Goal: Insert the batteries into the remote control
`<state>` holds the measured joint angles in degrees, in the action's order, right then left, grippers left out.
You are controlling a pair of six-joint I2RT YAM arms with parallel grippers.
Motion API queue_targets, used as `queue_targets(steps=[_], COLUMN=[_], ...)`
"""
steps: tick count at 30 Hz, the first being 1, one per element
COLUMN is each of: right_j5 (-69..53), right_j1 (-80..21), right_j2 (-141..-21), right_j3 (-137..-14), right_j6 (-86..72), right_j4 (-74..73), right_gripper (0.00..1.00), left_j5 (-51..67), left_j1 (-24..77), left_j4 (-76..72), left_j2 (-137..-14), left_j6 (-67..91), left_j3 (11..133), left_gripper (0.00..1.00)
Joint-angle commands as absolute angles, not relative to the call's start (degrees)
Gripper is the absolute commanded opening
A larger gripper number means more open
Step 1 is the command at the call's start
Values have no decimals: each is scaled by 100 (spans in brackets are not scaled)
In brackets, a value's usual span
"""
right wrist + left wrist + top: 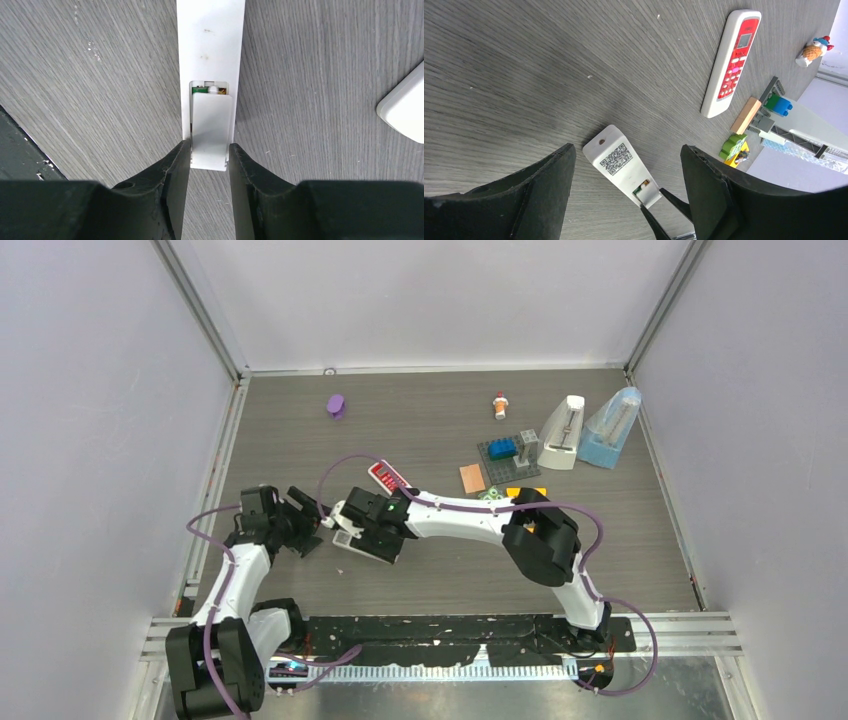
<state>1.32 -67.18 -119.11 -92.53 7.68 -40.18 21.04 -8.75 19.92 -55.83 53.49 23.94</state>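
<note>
Top view: a white remote [343,539] lies face down beside a red remote [388,478], with the left gripper [318,523] and right gripper [352,536] meeting over it. Left wrist: the left gripper hangs wide open and empty. Right wrist: the right gripper narrowly straddles the battery cover [212,127]; whether it grips, I cannot tell. 1 green battery [200,90] peeks out past the cover's edge.

High fixed camera looks down over the whole table [420,430] from its near edge. Left wrist camera views low and obliquely; right wrist camera looks straight down, very close. Both share the face-down white remote [621,165].
</note>
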Motion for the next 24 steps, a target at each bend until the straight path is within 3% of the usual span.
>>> queue_targets(steps=[1,13,18,24], right_j5=[102,308,414,239], right_j1=[-6754,-6732,-6486,-6067], right_j2=[-11953,-11639,-11106,-10131], right_j3=[-9545,-9599,-9287,-7786], right_j6=[815,265,-980,-3118], right_j4=[-3982,-3969,-3794,-2971], right_gripper=[41,56,67,73], left_j5=[2206,2266,2329,2501], left_j1=[-934,-932,-932,-928], left_j4=[1753,1629,1641,1595], left_j2=[-5606,-5639,-5616,-5632], left_j6=[5247,5205,4973,4658], left_j3=[2386,2301,2206,2077], left_gripper=[78,78,79,80])
